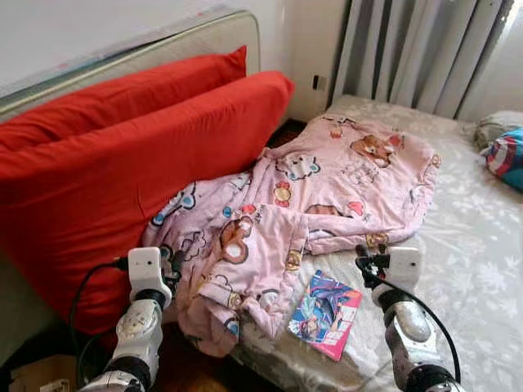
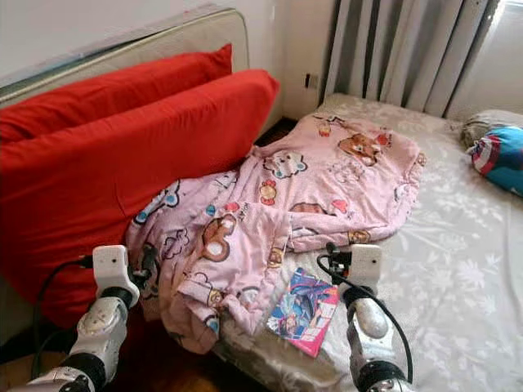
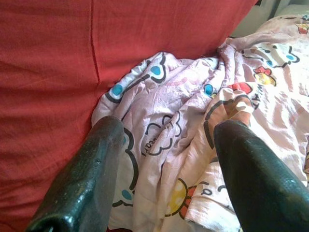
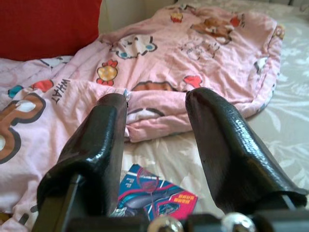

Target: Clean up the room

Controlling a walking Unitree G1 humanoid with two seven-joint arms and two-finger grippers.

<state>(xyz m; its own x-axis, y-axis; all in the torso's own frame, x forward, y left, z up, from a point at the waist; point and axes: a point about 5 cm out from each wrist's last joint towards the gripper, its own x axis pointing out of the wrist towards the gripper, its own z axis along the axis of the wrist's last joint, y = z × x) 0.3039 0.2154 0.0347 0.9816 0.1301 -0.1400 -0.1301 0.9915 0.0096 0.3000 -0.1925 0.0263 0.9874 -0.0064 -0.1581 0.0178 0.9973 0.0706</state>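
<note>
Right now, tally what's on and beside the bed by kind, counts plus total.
Red cushions: 2
Pink cartoon-print blanket: 1
Comic booklet: 1
Blue-and-red item at the far edge of the bed: 1, too cropped to identify
Grey pillow or bundle beside it: 1
Total: at least 6
Left gripper and right gripper are both open, holding nothing.

Daylight enters through the curtains [image 1: 425, 49] (washed out upper right); wrist views soft, slightly hazy.

Striped cushion [image 1: 508, 157] cut by edge
</note>
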